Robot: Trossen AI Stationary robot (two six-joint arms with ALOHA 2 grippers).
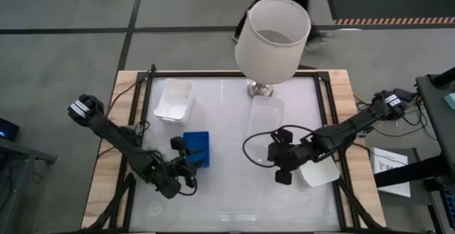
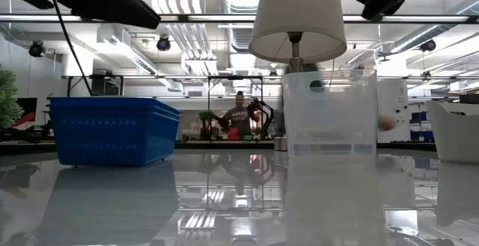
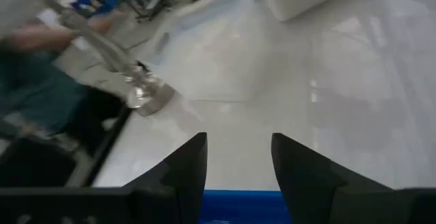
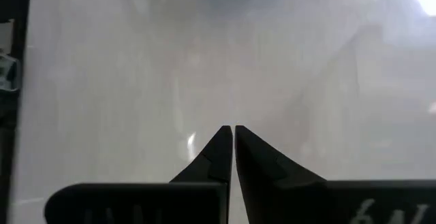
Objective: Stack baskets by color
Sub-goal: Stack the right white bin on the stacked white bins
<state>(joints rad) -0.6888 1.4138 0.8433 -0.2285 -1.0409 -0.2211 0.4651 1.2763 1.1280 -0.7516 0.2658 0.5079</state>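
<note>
Seen from above, with the desk (image 1: pixel 234 205) as a clock face, 12 is its far edge by the lamp and 6 the near edge.

At about 8 o'clock the left gripper (image 1: pixel 186 164) sits over the near-left part of the desk, its arm coming in from 9 o'clock. Its fingers (image 3: pixel 184 166) stand apart with a clear gap between them and hold nothing; in the left wrist view a strip of blue shows just below and between them. That is the blue basket (image 1: pixel 197 148), a mesh-walled tray lying just beside the gripper, at roughly 8 o'clock from the desk's middle. In the low view it stands flat on the glossy top (image 2: pixel 112 130).

At about 10 o'clock, well apart from the blue one, an opaque white basket (image 1: pixel 175 100) rests open side up.

Near 12 o'clock stands the lamp (image 1: pixel 272 40) with its large white shade; its metal foot is at the far edge of the desk. Just in front of the foot, running toward the centre, lies a clear basket (image 1: pixel 264 120), hard to make out against the pale surface.

At about 4 o'clock the right gripper (image 1: pixel 280 164) hovers with its fingers (image 4: pixel 219 152) pressed together, gripping nothing. Just beside it, toward 4 o'clock, a second white basket (image 1: pixel 320 172) lies partly under the right arm.

In the low view, a person (image 2: pixel 239 115) shows far back in the room.
</note>
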